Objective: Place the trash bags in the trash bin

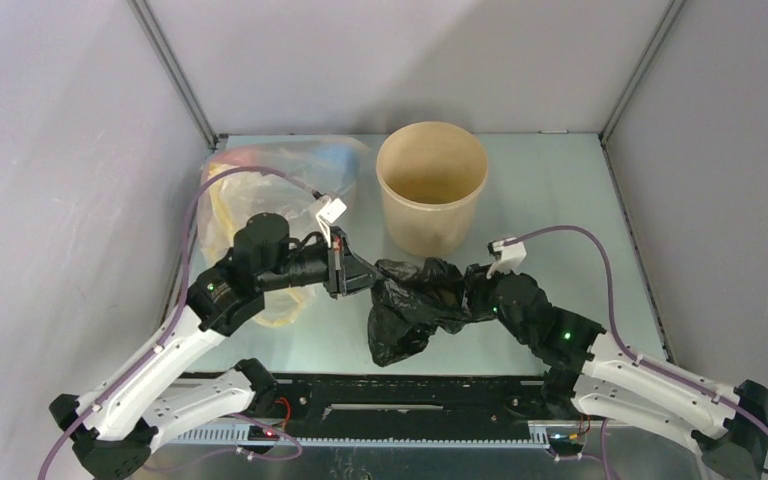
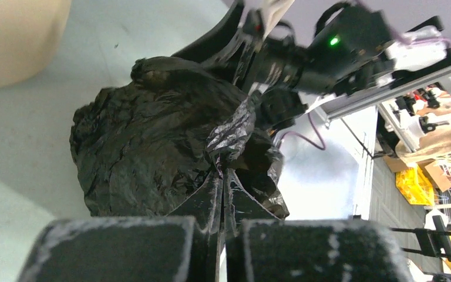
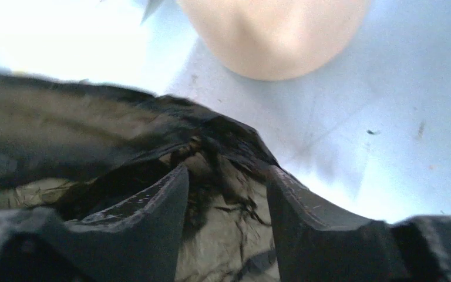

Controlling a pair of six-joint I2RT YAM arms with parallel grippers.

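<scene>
Currently your left gripper (image 2: 221, 194) pinches the bag (image 1: 410, 305), right gripper (image 3: 226, 176) parted; it may sag and miss the bin (image 1: 430, 225) at twelve o'clock.

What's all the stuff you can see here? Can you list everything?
black trash bag: one, shiny black and crinkled, held up above the table between the two grippers
trash bin: one, tan, upright at the back, nothing seen inside
see-through bag: one, clear with yellow, red and blue tints, back left
table: one, pale grey-green, under everything
left gripper: one, black, pinched shut on the black trash bag
right gripper: one, black, fingers apart at the bag's other side
</scene>
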